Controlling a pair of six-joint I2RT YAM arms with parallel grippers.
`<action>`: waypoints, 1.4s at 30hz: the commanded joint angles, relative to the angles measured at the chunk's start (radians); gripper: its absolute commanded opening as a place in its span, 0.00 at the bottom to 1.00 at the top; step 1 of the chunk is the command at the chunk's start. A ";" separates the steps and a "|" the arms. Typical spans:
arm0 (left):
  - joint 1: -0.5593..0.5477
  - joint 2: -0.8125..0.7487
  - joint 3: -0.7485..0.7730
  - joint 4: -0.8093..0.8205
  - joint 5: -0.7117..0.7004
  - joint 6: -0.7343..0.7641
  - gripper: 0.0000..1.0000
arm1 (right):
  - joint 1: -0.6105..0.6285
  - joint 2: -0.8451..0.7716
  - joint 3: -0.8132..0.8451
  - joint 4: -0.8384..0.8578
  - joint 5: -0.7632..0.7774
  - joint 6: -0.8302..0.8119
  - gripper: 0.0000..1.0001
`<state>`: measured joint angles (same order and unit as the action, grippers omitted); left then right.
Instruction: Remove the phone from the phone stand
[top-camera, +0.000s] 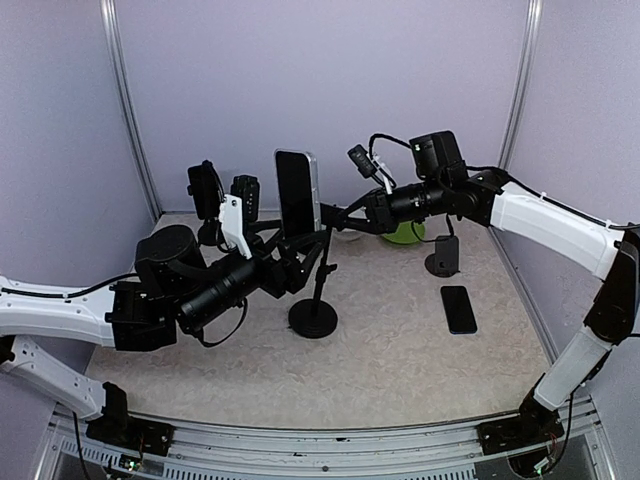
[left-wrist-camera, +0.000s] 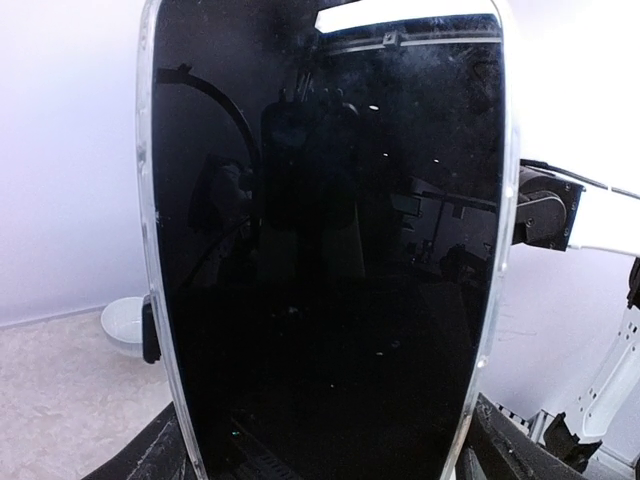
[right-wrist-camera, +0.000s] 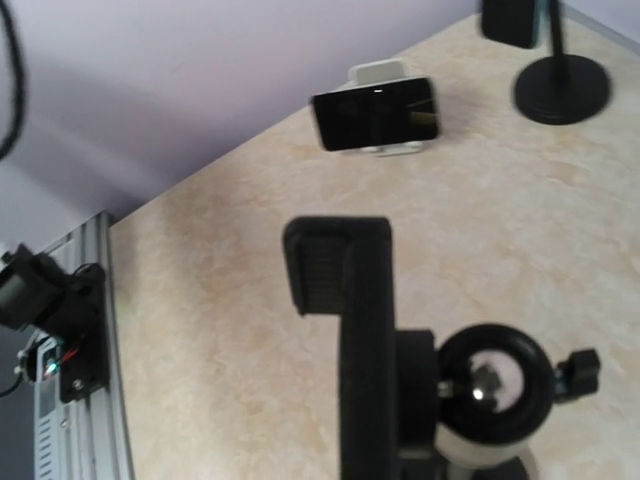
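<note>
Two robot arms meet over the middle of a beige table (top-camera: 400, 370). The left arm reaches in from 8 o'clock and the right from 3 o'clock.

The left gripper (top-camera: 296, 243) holds the phone (top-camera: 297, 190) upright by its lower end. The jaws are spread wide across the handset's width, and a finger shows at each bottom corner in the left wrist view. The dark screen and clear case fill the middle of that view.

In the top view the phone stands at 12 o'clock of the round base of the phone stand (top-camera: 321, 272), just left of the stand's head. The right gripper (top-camera: 340, 215) meets that head from 3 o'clock, its jaws drawn narrow on it as far as the top view shows. Its fingers are not visible in the right wrist view.

That view looks down on the stand's black cradle (right-wrist-camera: 340, 300), which carries no handset, with its ball joint (right-wrist-camera: 490, 385) beside it at 3 o'clock.

A second phone (top-camera: 459, 308) lies flat on the table at 3 o'clock of the stand's base, well apart from it. A small black holder (top-camera: 443, 256) stands at 12 o'clock of that second phone. A green bowl (top-camera: 405, 234) sits under the right arm near the back wall.
</note>
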<state>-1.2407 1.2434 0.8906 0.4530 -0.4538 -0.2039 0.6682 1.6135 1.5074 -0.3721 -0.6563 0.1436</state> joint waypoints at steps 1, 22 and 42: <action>0.000 -0.038 -0.006 0.035 -0.063 0.027 0.33 | -0.058 -0.042 0.053 -0.047 0.048 -0.010 0.00; 0.000 -0.027 -0.057 -0.007 -0.130 -0.022 0.34 | -0.262 -0.012 0.174 -0.163 0.246 -0.139 0.00; -0.002 0.020 -0.061 -0.018 -0.118 -0.065 0.35 | -0.279 0.086 0.275 -0.097 0.337 -0.138 0.00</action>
<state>-1.2404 1.2648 0.8253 0.3843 -0.5667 -0.2581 0.4004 1.6947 1.7214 -0.5877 -0.3252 0.0128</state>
